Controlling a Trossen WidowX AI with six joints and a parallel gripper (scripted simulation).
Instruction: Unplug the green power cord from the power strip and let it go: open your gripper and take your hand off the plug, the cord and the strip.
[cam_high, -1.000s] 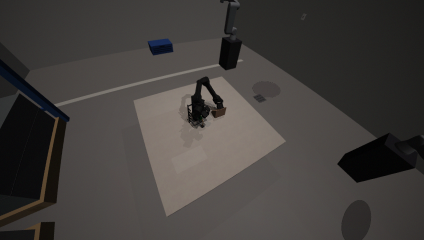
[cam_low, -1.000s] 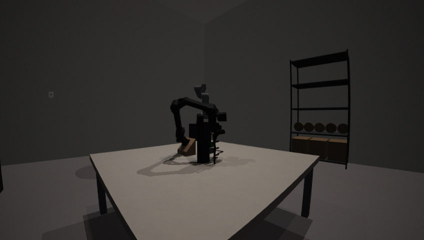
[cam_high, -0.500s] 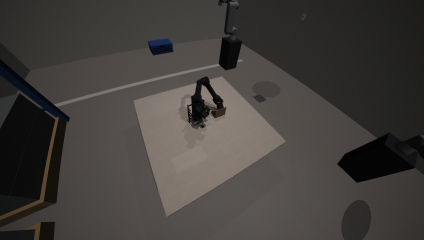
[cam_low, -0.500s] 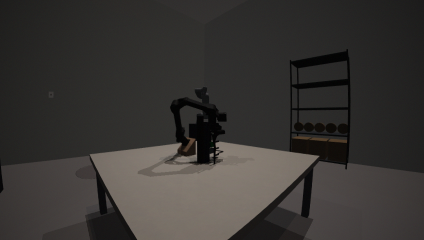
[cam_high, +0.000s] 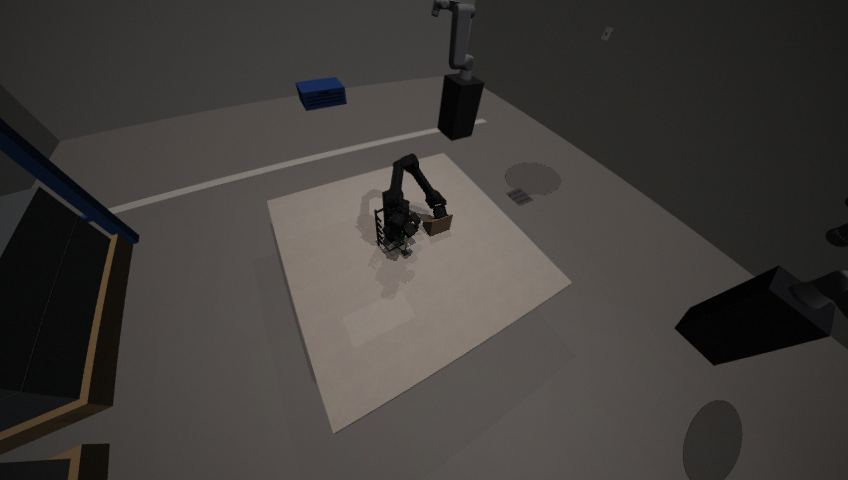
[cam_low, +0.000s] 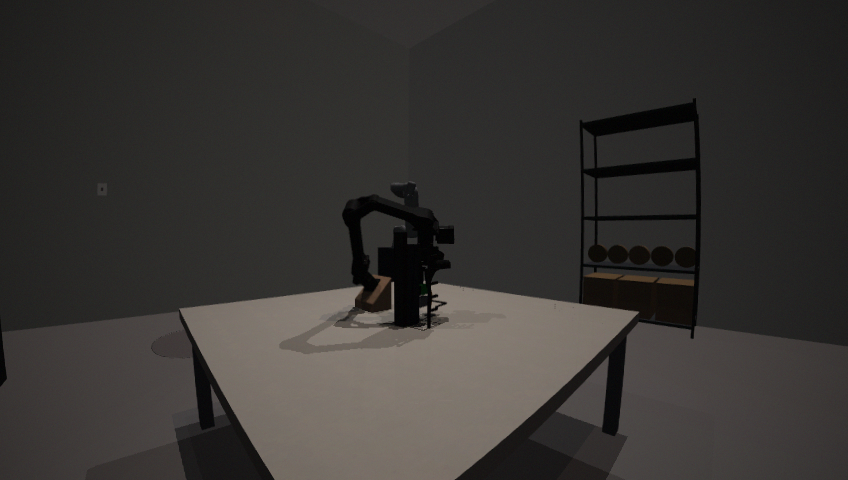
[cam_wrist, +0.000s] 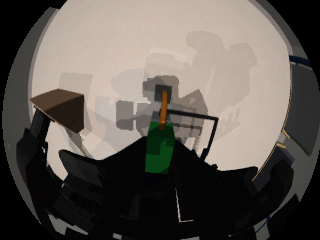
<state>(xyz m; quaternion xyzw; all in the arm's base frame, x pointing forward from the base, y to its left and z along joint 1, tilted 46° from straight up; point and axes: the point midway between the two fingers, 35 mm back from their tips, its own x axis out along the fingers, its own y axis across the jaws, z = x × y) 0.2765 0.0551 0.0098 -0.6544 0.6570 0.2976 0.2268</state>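
The green plug stands out in the wrist view, with an orange piece running from its far end toward a small dark block. My gripper is shut on the green plug, with a black finger against each side. In the top view the arm hides most of the plug. I cannot make out the power strip clearly; the black fingers and arm cover the area around the plug. Whether the plug still sits in a socket cannot be told.
A thin black wire rack stands close beside the plug. A brown wedge-shaped block stands on the other side, at the end of a black arm-like linkage. All are on the pale table.
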